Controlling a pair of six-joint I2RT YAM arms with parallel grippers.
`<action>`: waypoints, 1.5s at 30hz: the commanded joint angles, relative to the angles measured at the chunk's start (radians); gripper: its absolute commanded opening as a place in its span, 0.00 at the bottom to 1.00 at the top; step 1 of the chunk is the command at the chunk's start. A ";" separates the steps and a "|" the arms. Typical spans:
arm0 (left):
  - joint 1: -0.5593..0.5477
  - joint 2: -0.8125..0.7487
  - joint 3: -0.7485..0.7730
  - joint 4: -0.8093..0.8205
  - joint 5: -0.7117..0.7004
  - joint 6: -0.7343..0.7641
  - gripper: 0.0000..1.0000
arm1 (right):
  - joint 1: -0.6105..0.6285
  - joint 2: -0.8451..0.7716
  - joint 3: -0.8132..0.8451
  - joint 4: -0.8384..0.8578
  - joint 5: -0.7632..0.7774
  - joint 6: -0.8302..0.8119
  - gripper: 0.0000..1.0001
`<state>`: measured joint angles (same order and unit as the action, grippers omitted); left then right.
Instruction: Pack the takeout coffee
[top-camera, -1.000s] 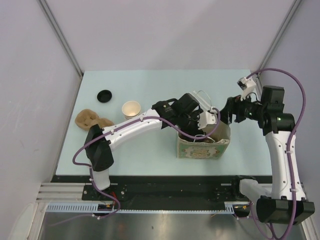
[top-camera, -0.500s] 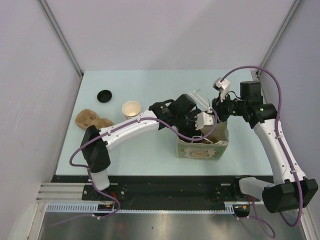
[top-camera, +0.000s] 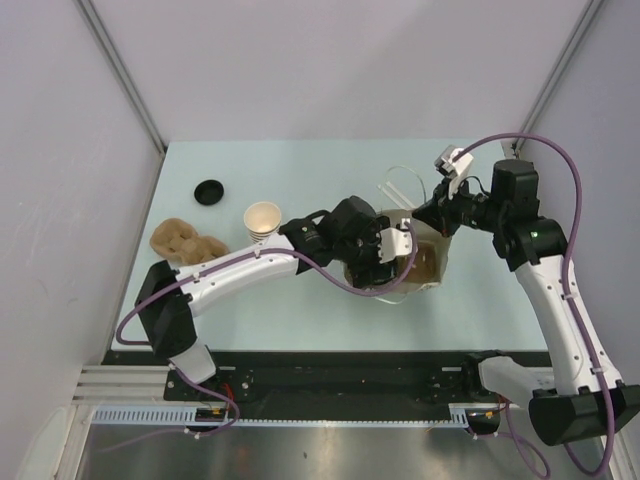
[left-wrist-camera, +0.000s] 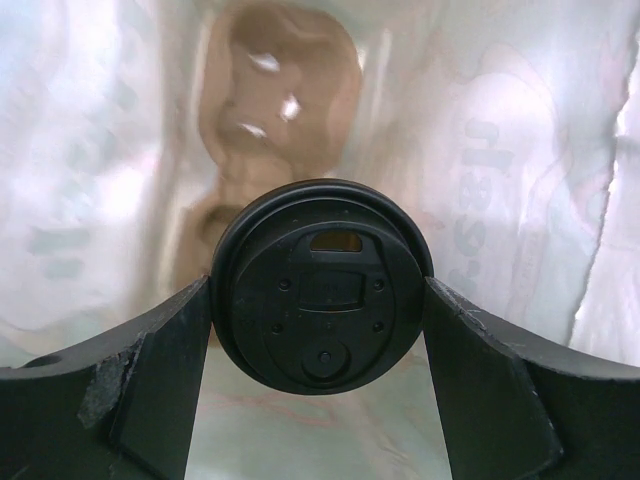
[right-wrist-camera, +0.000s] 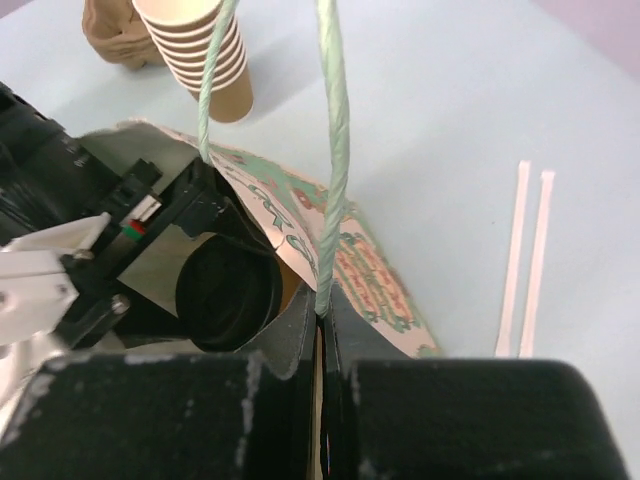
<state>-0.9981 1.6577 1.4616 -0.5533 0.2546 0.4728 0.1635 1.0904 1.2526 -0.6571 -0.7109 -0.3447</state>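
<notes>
Takeout coffee (left-wrist-camera: 320, 285) sits inside the bag (right-wrist-camera: 368, 268), clamped in the wide-spread left gripper (left-wrist-camera: 318, 305); right gripper (right-wrist-camera: 322, 335) pinches the bag's rim

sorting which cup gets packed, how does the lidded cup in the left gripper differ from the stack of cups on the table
The takeout coffee wears a black lid; the stack of cups is open-topped. The takeout coffee is one cup, clamped in the left gripper inside the bag; the stack of cups is several nested, standing free on the table.
</notes>
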 joint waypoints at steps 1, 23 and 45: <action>0.006 -0.068 -0.104 0.116 -0.075 0.023 0.02 | 0.014 -0.067 0.008 0.129 0.060 0.041 0.00; -0.046 -0.240 -0.396 0.448 -0.238 0.136 0.01 | 0.168 -0.297 -0.232 0.228 0.133 0.012 0.00; -0.033 -0.156 -0.374 0.337 -0.322 0.197 0.00 | 0.176 -0.276 -0.257 0.220 0.071 0.053 0.00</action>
<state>-1.0447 1.4647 1.0752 -0.2234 -0.0273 0.6392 0.3393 0.8242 0.9974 -0.4801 -0.6109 -0.2893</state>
